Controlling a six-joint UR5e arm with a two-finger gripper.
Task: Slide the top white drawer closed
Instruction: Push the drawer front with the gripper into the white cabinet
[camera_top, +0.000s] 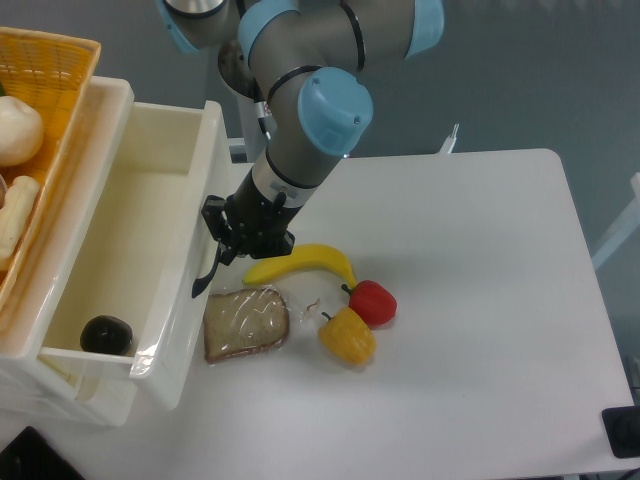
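Note:
The top white drawer (130, 215) stands pulled out to the right of the cabinet, showing its cream inside. Its front panel (205, 330) faces the table, with the black curved handle (206, 277) on it. My gripper (228, 238) is pressed up against the outer face of the drawer front, just above the handle. Its black fingers are bunched against the panel, and they are shut. It holds nothing that I can see.
A dark round object (106, 334) lies inside the drawer. A yellow wicker basket (62, 90) with pale items sits on the cabinet at the far left. A banana (305, 262), a bagged bread slice (246, 322), a red pepper (373, 301) and a yellow pepper (347, 336) lie just right of the drawer front.

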